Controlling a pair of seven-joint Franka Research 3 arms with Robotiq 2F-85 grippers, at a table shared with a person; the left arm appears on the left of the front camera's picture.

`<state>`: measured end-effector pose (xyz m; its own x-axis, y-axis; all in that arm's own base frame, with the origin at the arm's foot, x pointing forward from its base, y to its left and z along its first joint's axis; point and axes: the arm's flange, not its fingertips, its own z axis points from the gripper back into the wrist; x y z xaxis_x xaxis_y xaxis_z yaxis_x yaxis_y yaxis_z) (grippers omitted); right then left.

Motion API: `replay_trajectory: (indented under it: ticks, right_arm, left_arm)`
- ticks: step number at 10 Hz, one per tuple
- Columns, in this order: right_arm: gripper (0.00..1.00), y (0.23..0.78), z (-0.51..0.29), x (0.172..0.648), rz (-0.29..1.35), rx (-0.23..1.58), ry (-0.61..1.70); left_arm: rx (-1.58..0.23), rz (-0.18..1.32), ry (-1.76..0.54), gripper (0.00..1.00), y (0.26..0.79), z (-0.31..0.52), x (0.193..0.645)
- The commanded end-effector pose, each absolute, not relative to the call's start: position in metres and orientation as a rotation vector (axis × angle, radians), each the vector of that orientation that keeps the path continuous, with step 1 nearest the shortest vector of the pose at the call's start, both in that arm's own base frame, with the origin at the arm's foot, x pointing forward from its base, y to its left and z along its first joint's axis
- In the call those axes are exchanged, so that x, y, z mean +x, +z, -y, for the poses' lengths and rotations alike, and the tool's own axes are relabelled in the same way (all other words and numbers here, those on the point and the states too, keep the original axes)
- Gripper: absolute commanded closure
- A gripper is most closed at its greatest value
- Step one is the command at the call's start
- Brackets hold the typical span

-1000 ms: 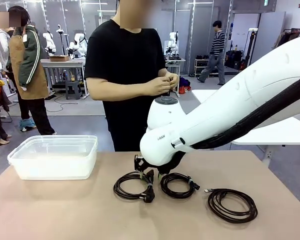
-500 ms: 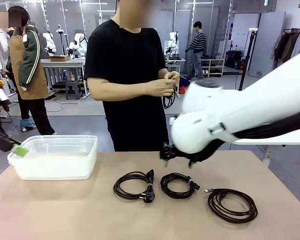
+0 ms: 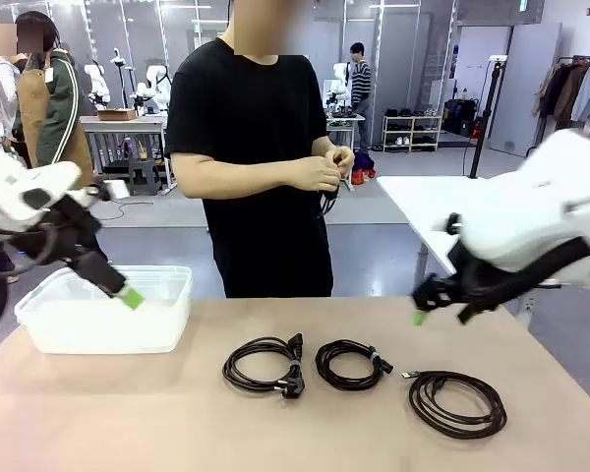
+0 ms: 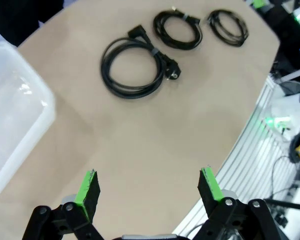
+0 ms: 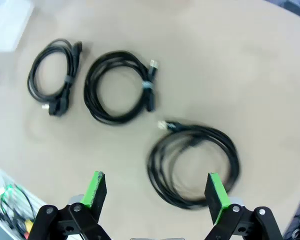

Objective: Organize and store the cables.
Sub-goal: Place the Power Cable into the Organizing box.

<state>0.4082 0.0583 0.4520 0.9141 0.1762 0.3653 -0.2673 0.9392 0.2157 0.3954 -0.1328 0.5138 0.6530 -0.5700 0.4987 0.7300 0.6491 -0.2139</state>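
The right gripper (image 5: 152, 192) hangs above the table (image 5: 270, 75) with its jaws spread wide and nothing between them. Of the three cables (image 3: 350, 363) laid in a row, the loosest coil (image 5: 192, 167) lies just ahead of its fingertips, the tied middle coil (image 5: 121, 86) farther ahead, and the plug-ended coil (image 5: 52, 77) farthest off. The left gripper (image 4: 147, 185) is likewise wide open and empty, with the clear bin (image 4: 15, 125) close off one finger's side and all three coils well ahead of it. A fourth cord (image 3: 329, 202) dangles from the person's hands (image 3: 320, 169), beyond both tools. The likeliest trouble, I judge, is the loosest coil: I see no tie on it, so a pinch on one strand may lift a single loop and let the rest spill open. An off-centre descent could shove it sideways into its neighbour. If both arms go for the row at once they may crowd each other, and the left tool sits near enough the bin wall to knock it.
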Motion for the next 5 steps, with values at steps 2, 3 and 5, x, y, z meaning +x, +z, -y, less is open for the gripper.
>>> replay_trajectory:
  ticks: [2,3,5]
  right_arm:
    - [0.0,0.463,0.031,0.376,0.395,0.296,0.395]
    - [0.0,0.467,0.06,0.364,0.428,0.318,0.437]
    - [0.0,0.466,0.112,0.348,0.49,0.338,0.497]
  left_arm:
    - [-0.33,0.356,-0.692,0.0,0.511,0.21,0.416]
    - [-0.302,0.337,-0.682,0.0,0.51,0.242,0.418]
    - [-0.287,0.337,-0.575,0.0,0.5,0.293,0.431]
